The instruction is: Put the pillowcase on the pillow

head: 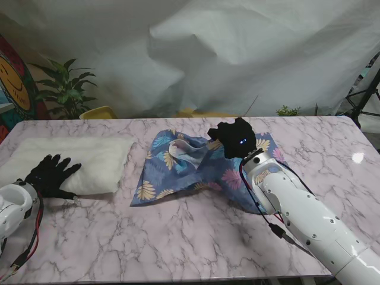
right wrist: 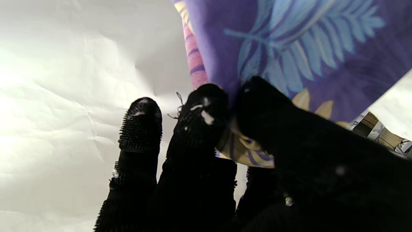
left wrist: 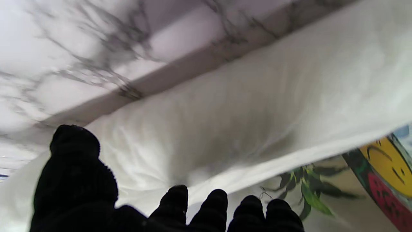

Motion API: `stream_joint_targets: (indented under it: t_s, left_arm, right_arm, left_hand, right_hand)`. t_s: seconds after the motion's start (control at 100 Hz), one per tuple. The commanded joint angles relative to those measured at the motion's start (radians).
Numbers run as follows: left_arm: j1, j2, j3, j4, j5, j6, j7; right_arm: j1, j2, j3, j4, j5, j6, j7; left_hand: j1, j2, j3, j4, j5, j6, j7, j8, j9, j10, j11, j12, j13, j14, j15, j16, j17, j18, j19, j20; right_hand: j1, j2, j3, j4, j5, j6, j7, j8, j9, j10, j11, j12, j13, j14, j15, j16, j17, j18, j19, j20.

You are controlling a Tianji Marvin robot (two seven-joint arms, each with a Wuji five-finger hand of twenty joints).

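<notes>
Pillowcase [head: 196,169] lies mid-table, one edge pinched thinly in our right hand [head: 233,138], so it may slip free when lifted, while our left hand [head: 50,175], fingers spread and holding nothing, rests on the pillow [head: 89,160], well apart.

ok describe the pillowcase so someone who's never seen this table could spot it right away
On the marble table, look just right of the plain white pillow, near the middle. The pillowcase is the crumpled blue cloth with pink, cream and pale blue leaves. It is the only patterned thing there, and the right hand pinches its far edge.
</notes>
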Motion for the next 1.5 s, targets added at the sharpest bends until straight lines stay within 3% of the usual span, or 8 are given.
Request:
stream_joint_targets:
  t_s: [0.0,0.41,0.65,0.84,0.97,1.11,1.32,1.49]
  left_arm:
    - [-0.015,0.005,0.01,0.024,-0.017,0.019,0.015]
    - [-0.108,0.021,0.067,0.135,-0.034,0.013,-0.052]
    - [-0.249,0.028,0.282,0.395,-0.13,0.087,0.164]
    - [-0.357,0.025,0.471,0.593,-0.26,0.069,0.353]
    - [-0.383,0.019,0.514,0.635,-0.301,0.048,0.406]
    - [-0.359,0.022,0.459,0.581,-0.279,0.023,0.328]
    - [-0.35,-0.001,0.401,0.531,-0.276,0.001,0.422]
    - [-0.312,-0.029,0.322,0.39,-0.246,-0.019,0.489]
  right_arm:
    - [-0.008,-0.003,-0.002,0.006,0.003,0.008,-0.001]
    - [-0.002,-0.006,-0.013,0.023,0.02,0.012,-0.009]
    - [-0.01,-0.005,-0.012,0.015,0.015,0.015,-0.004]
    - [-0.02,-0.001,-0.004,0.005,0.004,0.005,0.007]
    - [-0.014,-0.003,-0.011,0.014,0.01,0.006,-0.006]
    - [-0.01,-0.002,-0.016,0.017,0.01,0.004,-0.011]
    - [-0.016,-0.001,-0.012,0.013,0.005,0.003,-0.013]
    - [-0.025,0.0,-0.008,0.007,-0.002,0.002,-0.013]
  left_hand:
    - [0.015,-0.029,0.007,-0.005,-0.026,0.078,-0.012,-0.008,-0.054,0.031,-0.026,-0.017,-0.029,0.024,-0.028,-0.012,-0.014,0.022,-0.041,-0.027]
    - [0.046,-0.036,0.008,0.003,-0.025,0.114,-0.012,-0.008,-0.058,0.099,-0.026,-0.017,-0.035,0.078,-0.029,-0.013,-0.022,0.076,-0.039,-0.041]
    - [0.092,-0.106,0.211,-0.001,-0.025,0.125,-0.012,-0.008,-0.06,0.12,-0.027,-0.018,-0.039,0.117,-0.024,0.0,-0.021,0.082,-0.027,0.014]
    - [0.267,-0.184,0.569,-0.014,-0.027,-0.032,-0.012,-0.008,0.021,-0.136,0.141,0.333,0.205,-0.078,0.443,0.388,0.217,-0.075,0.47,0.421]
    - [0.572,-0.186,0.427,-0.021,-0.022,-0.06,0.011,0.027,0.193,-0.165,0.689,0.632,0.487,-0.165,0.802,0.84,0.252,-0.148,1.068,0.531]
    - [0.655,-0.058,0.316,-0.033,0.469,-0.093,0.597,0.365,0.198,-0.118,0.721,0.98,0.399,-0.18,0.999,1.04,0.244,-0.14,1.149,0.583]
    - [0.656,-0.017,0.423,-0.047,0.489,-0.127,1.161,0.555,0.686,-0.075,0.463,0.454,0.77,-0.025,0.728,0.594,0.705,-0.169,1.326,0.522]
    - [0.656,0.002,0.442,-0.043,0.464,-0.162,1.228,0.786,0.755,-0.045,0.684,0.596,0.819,-0.094,0.977,0.75,0.743,-0.178,1.444,0.58]
  right_hand:
    - [0.02,-0.013,0.064,0.012,-0.026,-0.013,0.02,-0.005,-0.002,0.01,0.012,0.012,0.014,-0.021,0.024,0.033,-0.009,-0.01,-0.008,-0.001]
    - [0.017,-0.015,0.066,0.012,-0.023,-0.021,0.017,-0.002,-0.001,0.0,0.008,0.02,0.013,-0.021,0.023,0.034,-0.018,-0.009,-0.012,0.001]
    - [0.019,-0.015,0.065,0.012,-0.021,-0.024,0.016,-0.001,0.0,-0.001,0.005,0.024,0.012,-0.022,0.024,0.036,-0.02,-0.008,-0.012,0.003]
    - [0.016,-0.015,0.064,0.011,-0.02,-0.025,0.014,-0.001,0.0,-0.001,0.003,0.026,0.013,-0.022,0.024,0.036,-0.02,-0.006,-0.011,0.004]
    - [0.015,-0.014,0.064,0.011,-0.021,-0.027,0.014,-0.001,0.001,-0.001,0.002,0.028,0.011,-0.024,0.027,0.04,-0.023,-0.004,-0.011,0.006]
    - [0.015,-0.014,0.064,0.011,-0.02,-0.027,0.014,-0.002,0.001,-0.001,0.001,0.028,0.011,-0.025,0.028,0.041,-0.025,-0.005,-0.011,0.006]
    - [0.015,-0.013,0.064,0.011,-0.02,-0.029,0.014,-0.002,0.001,-0.001,0.001,0.029,0.01,-0.025,0.028,0.043,-0.026,-0.005,-0.01,0.007]
    - [0.015,-0.013,0.064,0.011,-0.021,-0.029,0.013,-0.002,0.002,-0.002,0.0,0.029,0.011,-0.026,0.028,0.044,-0.026,-0.005,-0.01,0.007]
